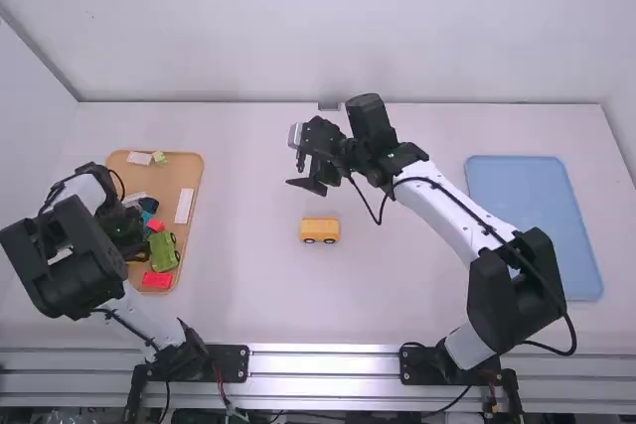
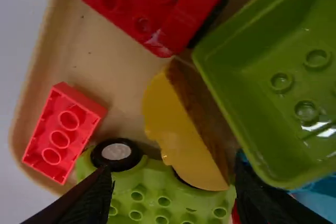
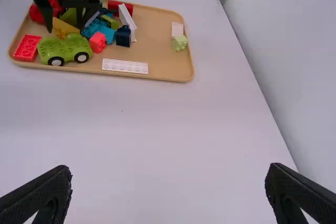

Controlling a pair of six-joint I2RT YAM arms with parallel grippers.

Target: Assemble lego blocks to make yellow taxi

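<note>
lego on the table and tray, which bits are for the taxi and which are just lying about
Likely for the taxi:
yellow wheeled block, mid-table
yellow curved piece, in the tan tray

Probably just lying about, in that tray:
green wheeled block
red brick

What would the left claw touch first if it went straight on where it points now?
The left claw would probably meet the curved yellow block first, in front of its open fingers; the green car base is very close too, and their depth is unclear.
</note>
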